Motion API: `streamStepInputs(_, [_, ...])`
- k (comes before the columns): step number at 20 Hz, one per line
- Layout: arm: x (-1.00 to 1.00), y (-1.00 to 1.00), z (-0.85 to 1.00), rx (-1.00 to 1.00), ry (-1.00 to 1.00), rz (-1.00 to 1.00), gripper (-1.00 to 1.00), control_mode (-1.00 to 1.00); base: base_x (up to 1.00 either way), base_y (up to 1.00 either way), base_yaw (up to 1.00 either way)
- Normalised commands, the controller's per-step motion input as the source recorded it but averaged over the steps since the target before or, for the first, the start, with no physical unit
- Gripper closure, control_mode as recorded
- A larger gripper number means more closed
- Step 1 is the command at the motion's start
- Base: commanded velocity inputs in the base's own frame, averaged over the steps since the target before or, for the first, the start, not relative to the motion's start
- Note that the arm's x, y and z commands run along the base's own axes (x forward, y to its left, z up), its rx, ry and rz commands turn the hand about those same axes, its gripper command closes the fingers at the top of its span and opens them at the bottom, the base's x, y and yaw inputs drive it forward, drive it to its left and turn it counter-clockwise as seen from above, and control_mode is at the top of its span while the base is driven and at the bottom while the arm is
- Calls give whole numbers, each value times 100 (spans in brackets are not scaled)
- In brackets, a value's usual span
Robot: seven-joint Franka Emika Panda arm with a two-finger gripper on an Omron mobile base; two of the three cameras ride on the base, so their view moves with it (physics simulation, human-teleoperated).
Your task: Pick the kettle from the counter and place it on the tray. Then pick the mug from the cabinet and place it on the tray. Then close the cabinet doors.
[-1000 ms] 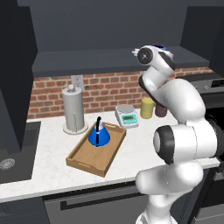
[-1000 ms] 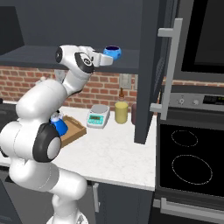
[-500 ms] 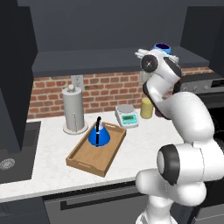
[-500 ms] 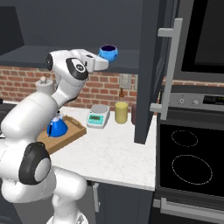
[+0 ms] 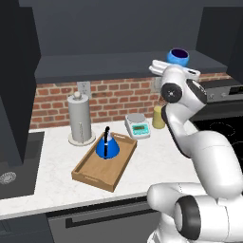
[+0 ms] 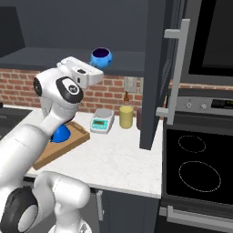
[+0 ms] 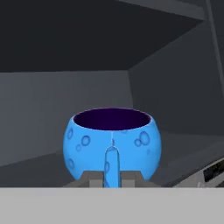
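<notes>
1. The kitchen has a red brick wall behind a white marble surface (image 5: pixel 156 161), with a dark grey cabinet (image 5: pixel 118 64) above it and a stove to the right.
2. The kettle (image 5: pixel 107 144) already stands in the wooden tray (image 5: pixel 90 173) on the surface, so the step in hand is judged to be bringing the mug (image 6: pixel 101 58) out of the cabinet.
3. The mug is up at the cabinet shelf, at the tip of the hand (image 7: pixel 112 177); whether it rests on the shelf or is just lifted cannot be told.
4. The hand is closed narrow, its two fingertips (image 7: pixel 91 178) pinching the mug's side handle between them.
5. To do this well, the mug should come straight out toward the robot, kept level and clear of the shelf edge, since a thin handle grip could let it swing.
6. It should also stay clear of the open cabinet door (image 6: pixel 159 73) on the right.
7. The arm is raised high, the forearm upright and the wrist bent so the hand points level into the cabinet.
</notes>
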Motion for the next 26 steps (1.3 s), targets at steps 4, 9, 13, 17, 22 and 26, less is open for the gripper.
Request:
streamStepInputs(4, [-59, 43, 40, -11, 0, 15, 100, -100, 0, 0, 0])
streamStepInputs(9, [-56, 63, 19, -15, 3, 21, 100, -100, 0, 0, 0])
streamStepInputs(13, [-71, 42, 0, -17, 0, 31, 100, -100, 0, 0, 0])
streamStepInputs(17, [-82, 22, 0, -16, 0, 40, 100, -100, 0, 0, 0])
streamStepInputs(22, [-74, 24, -1, -17, 3, 47, 100, -100, 0, 0, 0])
streamStepInputs(26, [-75, 24, -4, -15, 2, 50, 100, -100, 0, 0, 0])
